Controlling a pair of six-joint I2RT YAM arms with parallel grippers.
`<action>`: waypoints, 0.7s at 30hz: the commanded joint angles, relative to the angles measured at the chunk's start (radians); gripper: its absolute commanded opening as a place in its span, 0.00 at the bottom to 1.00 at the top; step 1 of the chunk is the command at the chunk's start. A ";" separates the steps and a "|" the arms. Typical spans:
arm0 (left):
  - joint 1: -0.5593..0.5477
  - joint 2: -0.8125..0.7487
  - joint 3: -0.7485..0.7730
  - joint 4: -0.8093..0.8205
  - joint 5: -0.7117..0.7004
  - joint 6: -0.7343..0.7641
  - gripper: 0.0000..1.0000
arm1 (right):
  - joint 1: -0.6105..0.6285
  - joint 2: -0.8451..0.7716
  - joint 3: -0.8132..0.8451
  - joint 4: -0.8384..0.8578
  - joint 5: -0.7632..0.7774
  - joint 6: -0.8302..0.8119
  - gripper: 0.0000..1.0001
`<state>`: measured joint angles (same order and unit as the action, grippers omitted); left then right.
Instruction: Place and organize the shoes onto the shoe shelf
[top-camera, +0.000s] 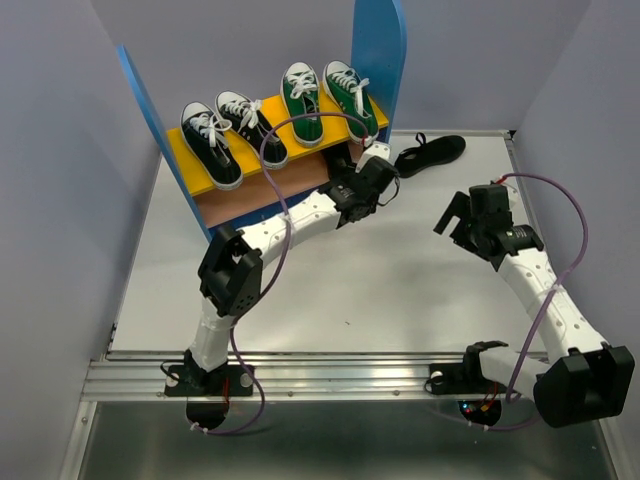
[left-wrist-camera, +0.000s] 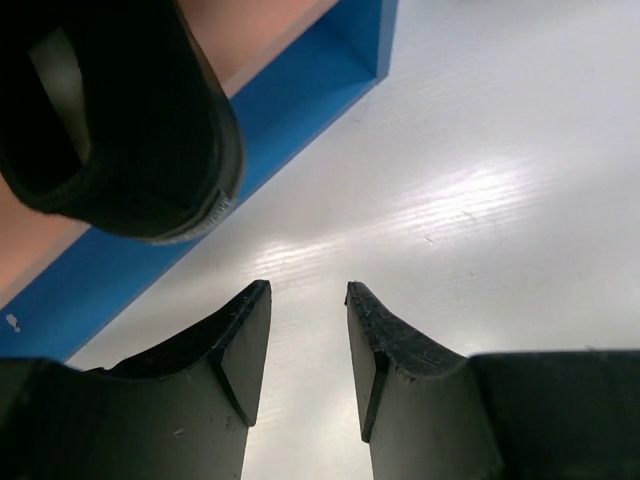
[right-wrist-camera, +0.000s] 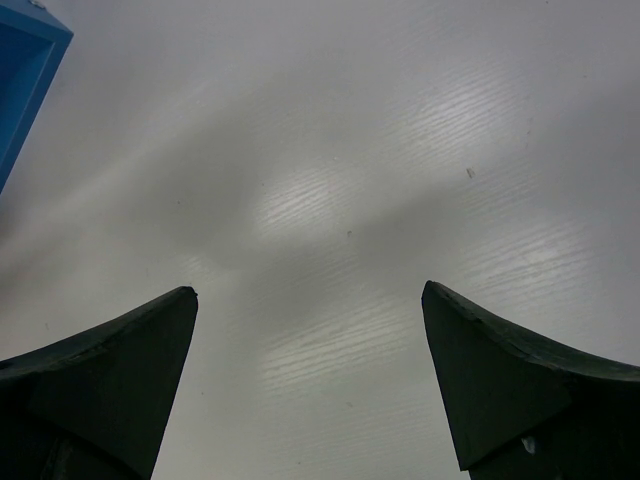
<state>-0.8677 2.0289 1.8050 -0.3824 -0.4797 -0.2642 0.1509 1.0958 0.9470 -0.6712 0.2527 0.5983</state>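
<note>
Shoes (top-camera: 300, 95), five, line the shelf (top-camera: 378, 50); one black shoe (top-camera: 432, 153) waits on the table (top-camera: 400, 290); I read left gripper (left-wrist-camera: 307, 295), right gripper (right-wrist-camera: 309, 295) spread, empty.

Black sneakers (top-camera: 210, 145) and green sneakers (top-camera: 300, 95) fill the upper board (top-camera: 192, 162) end to end. A black shoe (left-wrist-camera: 120, 110) at the lower board (left-wrist-camera: 270, 25) crowds the left end effector (left-wrist-camera: 308, 288), which is hemmed in by the blue panel (left-wrist-camera: 320, 70). Open table (top-camera: 380, 290) lies between both arms.
</note>
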 joint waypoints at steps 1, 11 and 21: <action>-0.057 -0.150 0.004 -0.030 -0.020 -0.012 0.48 | -0.002 0.025 0.038 0.073 -0.004 0.003 1.00; -0.136 -0.441 -0.139 -0.092 -0.003 -0.059 0.47 | -0.022 0.334 0.266 0.280 -0.007 0.032 1.00; -0.133 -0.687 -0.286 -0.052 -0.022 -0.116 0.47 | -0.056 0.835 0.786 0.343 -0.081 0.138 1.00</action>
<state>-0.9997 1.3773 1.5620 -0.4572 -0.4786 -0.3504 0.1158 1.8118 1.5337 -0.3977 0.2127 0.6735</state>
